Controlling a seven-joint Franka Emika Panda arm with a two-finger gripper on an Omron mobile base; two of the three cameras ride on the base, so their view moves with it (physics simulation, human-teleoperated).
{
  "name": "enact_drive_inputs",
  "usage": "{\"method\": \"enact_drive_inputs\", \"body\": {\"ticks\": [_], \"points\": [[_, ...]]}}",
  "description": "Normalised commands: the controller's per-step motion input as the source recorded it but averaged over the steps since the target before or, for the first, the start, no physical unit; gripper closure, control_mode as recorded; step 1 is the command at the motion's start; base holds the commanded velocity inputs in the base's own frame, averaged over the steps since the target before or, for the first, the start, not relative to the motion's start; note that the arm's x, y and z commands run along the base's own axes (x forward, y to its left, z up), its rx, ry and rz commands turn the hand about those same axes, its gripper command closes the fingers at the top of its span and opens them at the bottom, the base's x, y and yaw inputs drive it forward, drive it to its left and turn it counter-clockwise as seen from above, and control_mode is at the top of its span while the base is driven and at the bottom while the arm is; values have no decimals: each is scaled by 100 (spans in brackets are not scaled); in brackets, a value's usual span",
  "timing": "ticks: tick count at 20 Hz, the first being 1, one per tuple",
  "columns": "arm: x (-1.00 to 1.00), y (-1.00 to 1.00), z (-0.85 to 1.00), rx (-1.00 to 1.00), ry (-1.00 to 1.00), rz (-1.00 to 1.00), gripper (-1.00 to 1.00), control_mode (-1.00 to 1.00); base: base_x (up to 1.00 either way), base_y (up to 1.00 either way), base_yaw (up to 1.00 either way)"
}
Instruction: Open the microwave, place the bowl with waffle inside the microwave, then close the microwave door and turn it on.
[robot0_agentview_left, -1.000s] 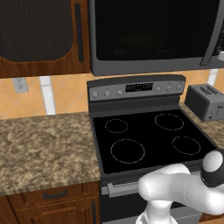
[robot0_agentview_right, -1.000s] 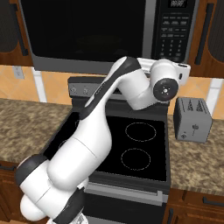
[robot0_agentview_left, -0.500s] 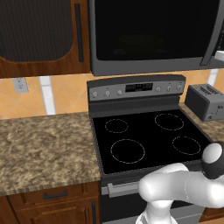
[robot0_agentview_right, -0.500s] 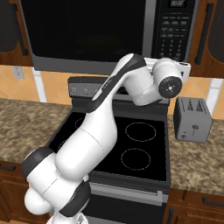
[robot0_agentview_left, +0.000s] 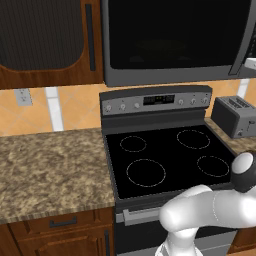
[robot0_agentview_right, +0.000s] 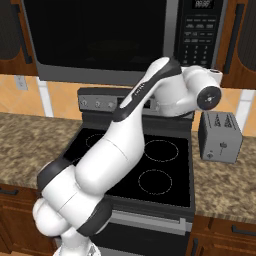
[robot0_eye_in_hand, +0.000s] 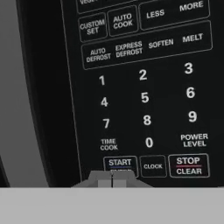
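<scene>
The microwave (robot0_agentview_left: 175, 42) hangs above the stove, and its glossy black door (robot0_agentview_right: 100, 32) is closed. Its grey handle bar (robot0_agentview_right: 171, 30) stands beside the keypad (robot0_agentview_right: 200, 35). In the hand view the keypad fills the picture, with the handle (robot0_eye_in_hand: 17, 109) at the left. My gripper (robot0_eye_in_hand: 112, 180) is shut, its two tips pressed together just below the START button (robot0_eye_in_hand: 120, 162) and very close to it. My wrist (robot0_agentview_right: 208, 97) is raised in front of the panel's lower edge. The bowl with the waffle is out of view.
Below the microwave is a black-topped stove (robot0_agentview_left: 170, 160) with ring marks. A small grey toaster (robot0_agentview_right: 219, 136) stands on the granite counter (robot0_agentview_left: 50, 165) to the right. Dark wooden cabinets (robot0_agentview_left: 45, 40) flank the microwave. My arm reaches over the stove.
My hand has moved a little to the right and closer to the microwave's control panel. The door stays closed and nothing else has moved.
</scene>
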Motion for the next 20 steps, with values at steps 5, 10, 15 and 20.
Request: {"method": "enact_drive_inputs", "body": {"ticks": [5,10,15,20], "points": [[41,0,-9,0,0,7,100,-100,0,0,0],[88,0,-9,0,2,2,100,-100,0,0,0],[28,0,-5,0,0,0,100,-100,0,0,0],[-45,35,0,-6,-12,0,100,-100,0,0,0]]}}
